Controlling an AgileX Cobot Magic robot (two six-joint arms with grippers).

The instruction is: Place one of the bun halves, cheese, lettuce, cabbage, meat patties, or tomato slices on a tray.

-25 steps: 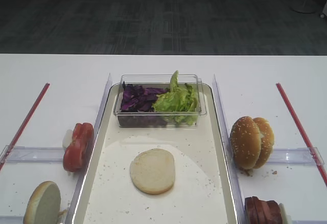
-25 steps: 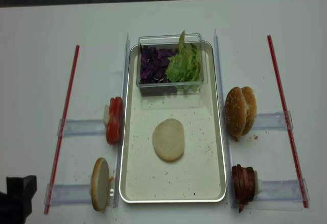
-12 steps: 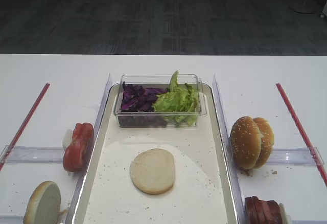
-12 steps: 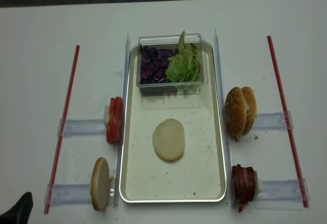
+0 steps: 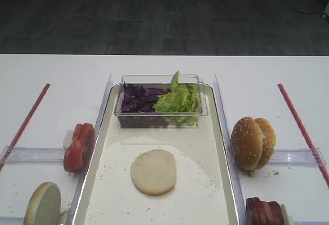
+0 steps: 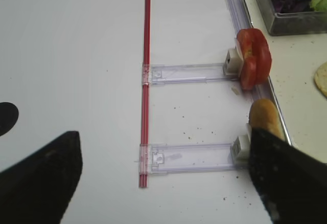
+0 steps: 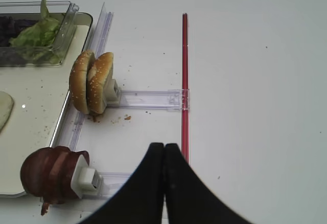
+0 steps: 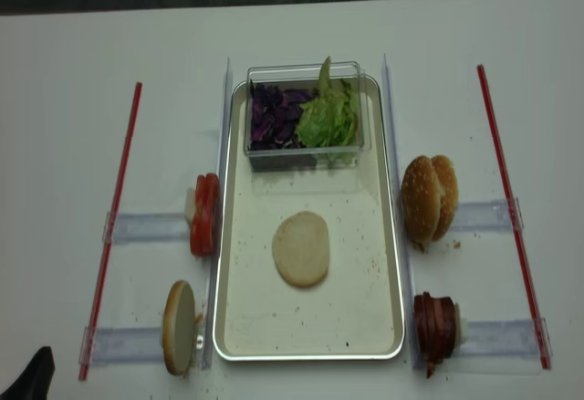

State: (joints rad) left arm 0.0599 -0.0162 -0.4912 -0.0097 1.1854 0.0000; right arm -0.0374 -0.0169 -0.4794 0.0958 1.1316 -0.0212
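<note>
Flat bun half [image 5: 153, 171] lying face up on the floor of the tray [image 5: 218, 143], near the middle, slightly toward the near rim; placement judged complete.

Left gripper [image 6: 158, 183]: jaws wide apart, empty, hovering over the left part of the tabletop [image 5: 61, 76] near the front edge. Only a dark tip visible at the front left corner in the realsense view.

Right gripper [image 7: 164, 150]: fingers partly open, empty, over the right part of the tabletop near the front edge, beside the red strip [image 7: 184, 81].

Key relation for any further pick: tomato slices [image 6: 254, 58] and the spare bun half [image 6: 265, 123] standing on edge just outside the tray's left rim, ahead and to the right of the left gripper, flat faces turned sideways, long axis upright. Left arm nearer to these.

Sesame bun halves [image 7: 92, 82] and meat patties [image 7: 49, 175] on edge just outside the right rim, to the left of the right gripper. Right arm nearer to these.

Clear tub [image 5: 128, 119] with cabbage [image 5: 138, 97] and lettuce [image 5: 178, 100] at the tray's far end, well apart from both grippers.

Obstacles: clear plastic holders [image 6: 189, 73] and raised tray rim between each gripper and the tray floor.
</note>
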